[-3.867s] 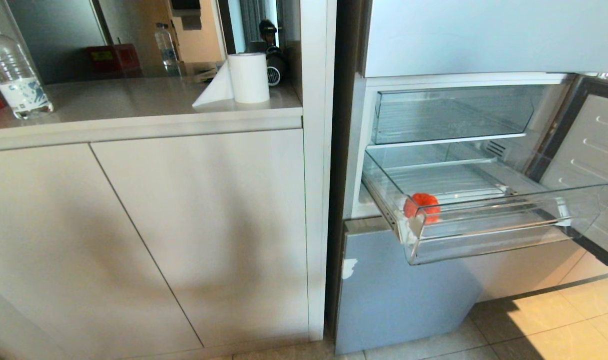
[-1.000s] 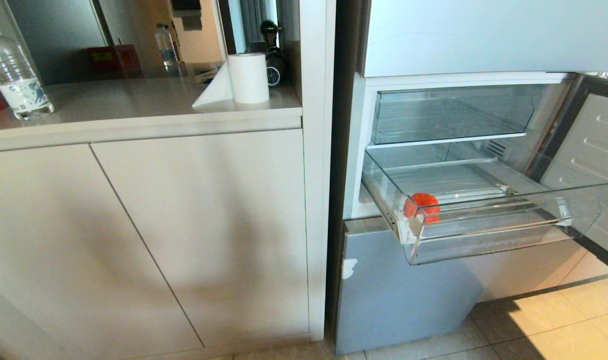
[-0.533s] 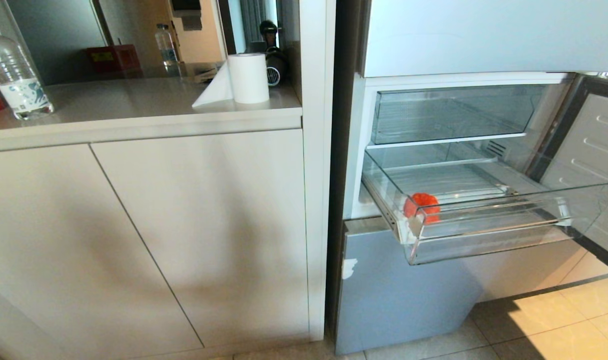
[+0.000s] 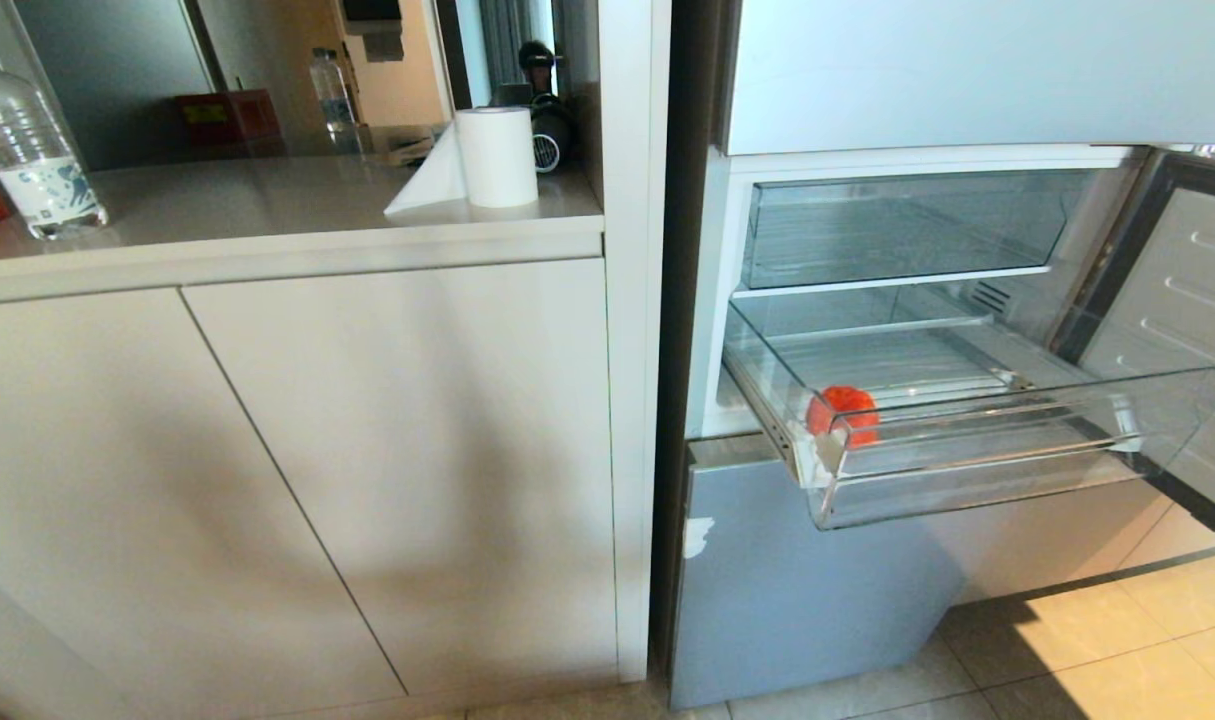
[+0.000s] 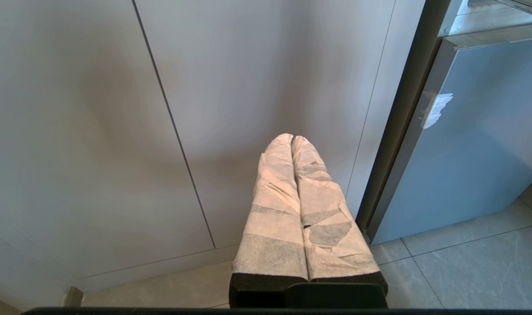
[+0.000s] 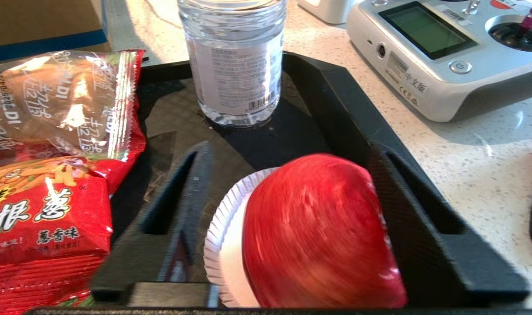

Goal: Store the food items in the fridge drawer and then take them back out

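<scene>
The fridge drawer (image 4: 1017,470) stands pulled out from the open fridge compartment, its clear front wall flared towards the room. A small orange-red ball (image 4: 844,412) lies inside on the ribbed floor, close to the front wall and near the drawer's left corner. Above it a shallower clear tray (image 4: 897,225) sits pushed in. Neither arm shows in the head view. To the left of the fridge, a counter (image 4: 267,205) carries a roll of paper towel (image 4: 496,155) and a plastic bottle (image 4: 27,145) at its far left edge. The left end effector (image 5: 292,139) hangs low in front of the pale cabinet doors (image 5: 95,131), its tape-wrapped fingers (image 5: 274,197) pressed together and clenched on nothing. The right end effector (image 6: 290,151) is over a black tray (image 6: 331,105) on a speckled counter (image 6: 480,162), spread wide with one black finger on each side of a red apple (image 6: 318,236) that sits in a white ruffled cup (image 6: 224,245). It reads as released, though whether either finger touches the apple cannot be told. On the same tray stand a clear water bottle (image 6: 235,61) and red snack packets (image 6: 42,188), and a grey remote controller (image 6: 445,52) lies just beside the tray.
</scene>
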